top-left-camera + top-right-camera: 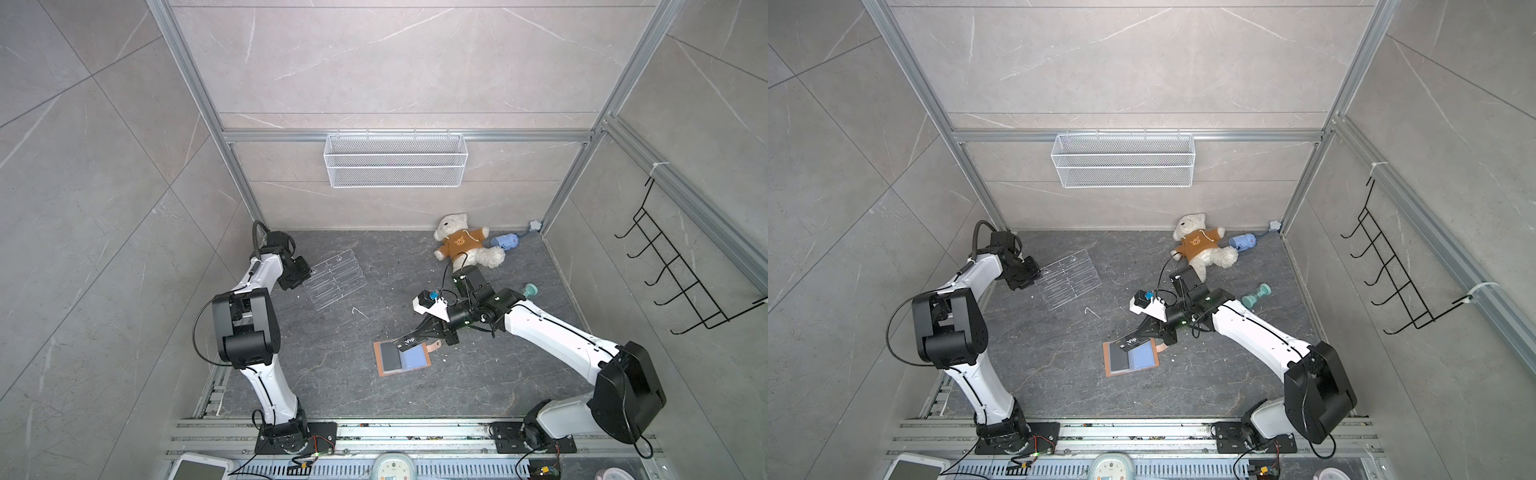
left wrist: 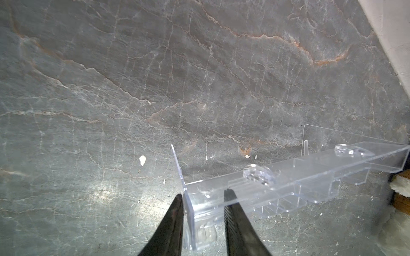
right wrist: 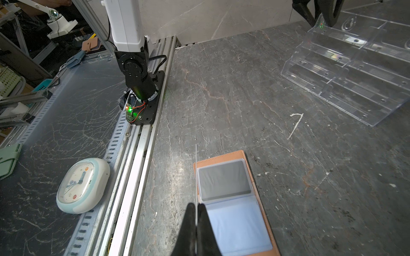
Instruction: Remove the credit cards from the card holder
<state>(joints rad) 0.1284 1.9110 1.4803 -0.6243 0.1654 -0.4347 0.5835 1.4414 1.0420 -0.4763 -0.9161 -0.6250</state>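
**Right end effector pinches a card over the open holder**

The right end effector is clamped shut on a card. The card hangs tilted over the far edge of the holder. Whether its lower corner touches the holder I cannot tell. In both top views the white "Vip" lettering reads clearly. The end of the card nearest the arm is covered by the fingers. In the right wrist view the card shows only edge-on, as a thin pale line.

The holder lies open and flat on the counter. A second card sits in one sleeve. The other sleeve shows plain pale blue and is cut off by the edge of the right wrist view. The holder's tab is partly hidden behind the right end effector.

The left end effector is well apart from the holder, at a corner of the clear rack. Its jaws stand partly open with the rack's end wall between them. One finger lies against that wall. Through the clear plastic I cannot tell whether the other presses or grips.
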